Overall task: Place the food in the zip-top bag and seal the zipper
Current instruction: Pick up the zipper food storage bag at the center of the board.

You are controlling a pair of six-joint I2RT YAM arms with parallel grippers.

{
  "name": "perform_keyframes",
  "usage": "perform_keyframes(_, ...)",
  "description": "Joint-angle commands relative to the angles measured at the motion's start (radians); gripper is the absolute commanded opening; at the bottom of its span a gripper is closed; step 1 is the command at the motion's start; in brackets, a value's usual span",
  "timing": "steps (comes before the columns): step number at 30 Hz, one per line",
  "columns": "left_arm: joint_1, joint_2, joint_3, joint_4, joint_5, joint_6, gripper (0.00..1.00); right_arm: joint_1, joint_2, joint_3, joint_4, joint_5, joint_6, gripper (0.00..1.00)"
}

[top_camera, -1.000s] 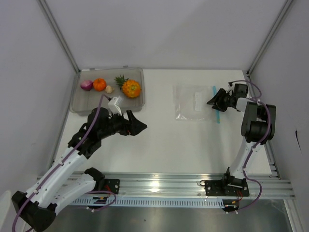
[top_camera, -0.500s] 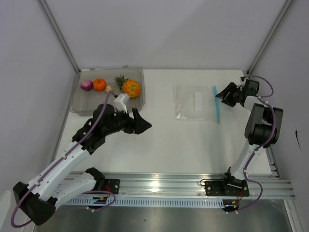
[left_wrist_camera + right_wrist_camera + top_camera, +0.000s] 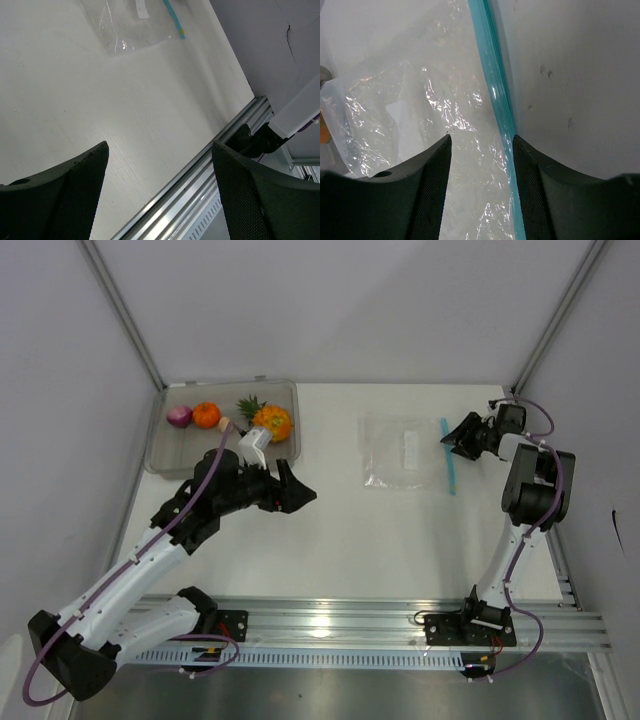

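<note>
Finding on the bag side: my right gripper point(image 3: 457, 437), which sat close over the thin light blue zipper strip point(image 3: 447, 456) a second ago and then pulled away, has now edged back toward it. It hangs just beside the strip's far end, jaws parted by a moderate gap and holding nothing. In the right wrist view the strip runs up into that gap, close to one fingertip, and the clear, crinkly plastic zip-top bag point(image 3: 402, 452) spreads flat under and beyond the other. I cannot tell whether either finger touches the plastic, nor whether the mouth is open. The bag lies where it lay a second ago. Finding on the food side: my left gripper point(image 3: 296, 490) has crept a little forward, jaws spread wide and empty, aimed across the white table point(image 3: 340, 540) at the bag, which sits well ahead of it. All the food is behind and to one side of this gripper, in the grey translucent rectangular tray point(image 3: 158, 455). The orange-yellow toy pineapple with green leaves point(image 3: 270, 423) is nearest, then the tiny beige bulb point(image 3: 226, 424), the round orange point(image 3: 206, 414) and the purple-red onion point(image 3: 179, 416) farthest. None of it has shifted. Assessment: no piece is loaded and sealing is not begun. The right gripper's return suggests it is lining up to take the mouth edge, while the left is turned away from the tray it must draw from.
</note>
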Motion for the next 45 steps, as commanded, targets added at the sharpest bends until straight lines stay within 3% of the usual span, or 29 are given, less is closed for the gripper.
perform_keyframes(1, -0.009, 0.007, 0.053, 0.008, -0.003, 0.027, 0.86, 0.004, 0.016, 0.043, 0.015, -0.025, -0.004, 0.54)
perform_keyframes(12, -0.025, 0.016, 0.056, 0.011, -0.002, 0.018, 0.85, 0.013, 0.009, 0.018, 0.024, -0.046, -0.019, 0.5)
perform_keyframes(18, -0.026, 0.018, 0.053, 0.011, -0.001, 0.017, 0.85, 0.028, 0.016, 0.018, 0.049, -0.125, -0.013, 0.3)
perform_keyframes(32, -0.032, 0.028, 0.064, 0.0, 0.005, 0.027, 0.85, 0.079, 0.096, 0.061, 0.089, -0.276, 0.028, 0.31)
perform_keyframes(37, -0.032, 0.024, 0.061, -0.004, 0.007, 0.026, 0.85, 0.11, 0.138, 0.064, 0.179, -0.327, 0.082, 0.3)
perform_keyframes(39, -0.032, 0.024, 0.059, -0.006, 0.005, 0.026, 0.84, 0.131, 0.147, 0.061, 0.216, -0.349, 0.097, 0.28)
perform_keyframes(41, -0.032, 0.022, 0.058, -0.006, 0.005, 0.026, 0.84, 0.15, 0.157, 0.064, 0.242, -0.375, 0.12, 0.2)
perform_keyframes(43, -0.034, 0.025, 0.062, -0.007, 0.007, 0.026, 0.84, 0.179, 0.159, 0.069, 0.265, -0.396, 0.131, 0.04)
perform_keyframes(45, -0.039, 0.033, 0.067, -0.014, 0.005, 0.027, 0.81, 0.208, 0.136, 0.063, 0.27, -0.39, 0.142, 0.0)
